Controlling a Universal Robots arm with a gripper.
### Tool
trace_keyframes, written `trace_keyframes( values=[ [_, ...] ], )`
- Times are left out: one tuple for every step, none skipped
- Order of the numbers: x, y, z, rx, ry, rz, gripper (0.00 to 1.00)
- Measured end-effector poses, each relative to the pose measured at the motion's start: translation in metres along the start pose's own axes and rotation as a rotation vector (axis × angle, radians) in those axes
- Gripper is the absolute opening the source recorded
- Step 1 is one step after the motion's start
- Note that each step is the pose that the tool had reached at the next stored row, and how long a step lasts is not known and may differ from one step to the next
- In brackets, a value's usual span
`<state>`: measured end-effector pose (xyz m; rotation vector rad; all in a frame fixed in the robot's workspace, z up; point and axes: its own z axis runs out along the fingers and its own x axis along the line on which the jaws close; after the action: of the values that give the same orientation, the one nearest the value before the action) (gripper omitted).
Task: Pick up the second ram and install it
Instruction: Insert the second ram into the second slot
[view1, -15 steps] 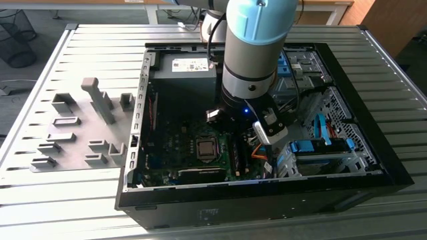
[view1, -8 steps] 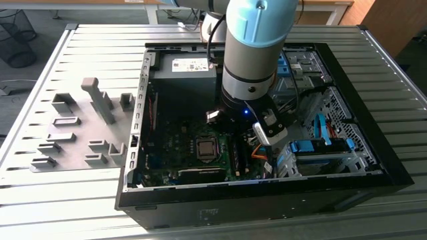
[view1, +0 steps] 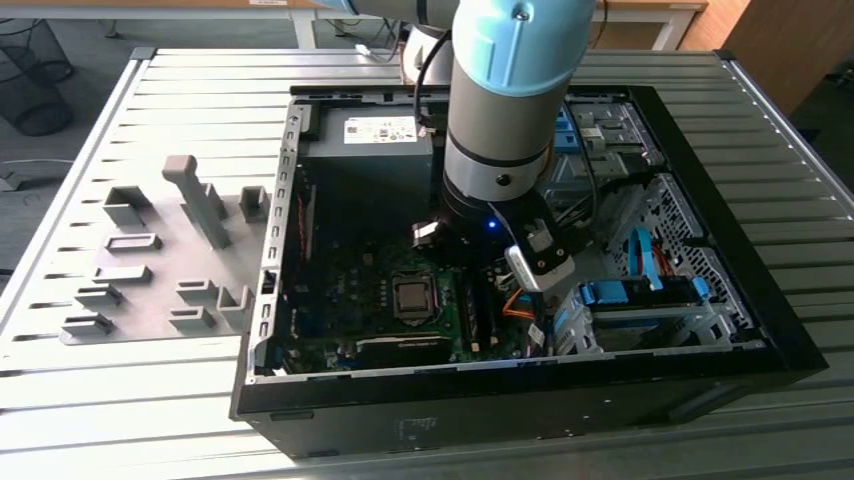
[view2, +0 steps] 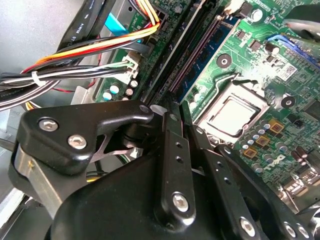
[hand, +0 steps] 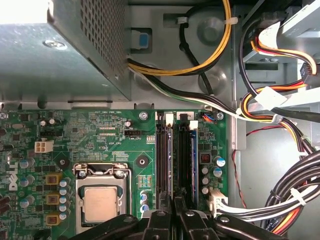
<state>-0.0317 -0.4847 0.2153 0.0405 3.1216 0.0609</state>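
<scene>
The second ram (hand: 170, 160) is a thin blue-green stick standing on edge in a dark motherboard slot beside the CPU socket (hand: 101, 202). In the second wrist view its chip side (view2: 212, 55) runs up to my black fingers (view2: 172, 150). My gripper (hand: 174, 201) hangs straight over that slot, its fingers pressed together on the stick's top edge at about mid-length. In the exterior view the arm's wrist (view1: 497, 200) reaches down into the open black computer case (view1: 747, 330), over the motherboard (view1: 387, 290).
The power supply (hand: 60, 45) sits close behind the slots. Yellow, orange and black cable bundles (hand: 280, 200) crowd the side away from the socket. Bright blue drive-bay clips (view1: 641, 292) sit at the exterior view's right; grey fixture blocks (view1: 160, 260) stand on the table at its left.
</scene>
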Motion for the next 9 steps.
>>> trace_keyframes(
  values=[
    [0.0000, 0.0000, 0.0000, -0.0002, 0.0000, 0.000, 0.14],
    [0.0000, 0.0000, 0.0000, -0.0001, 0.0000, 0.000, 0.14],
    [0.0000, 0.0000, 0.0001, -0.0002, 0.0000, 0.000, 0.14],
    [0.0000, -0.0001, 0.0003, -0.0002, 0.0000, 0.000, 0.14],
    [0.0000, -0.0001, 0.0008, -0.0004, 0.0000, 0.000, 0.14],
    [0.0000, 0.0000, 0.0013, -0.0003, 0.0000, 0.000, 0.14],
    [0.0000, -0.0001, 0.0017, -0.0002, 0.0001, 0.000, 0.14],
    [0.0000, -0.0001, 0.0022, -0.0002, 0.0001, 0.000, 0.14],
    [0.0000, -0.0001, 0.0027, -0.0001, 0.0001, 0.000, 0.14]
  ],
)
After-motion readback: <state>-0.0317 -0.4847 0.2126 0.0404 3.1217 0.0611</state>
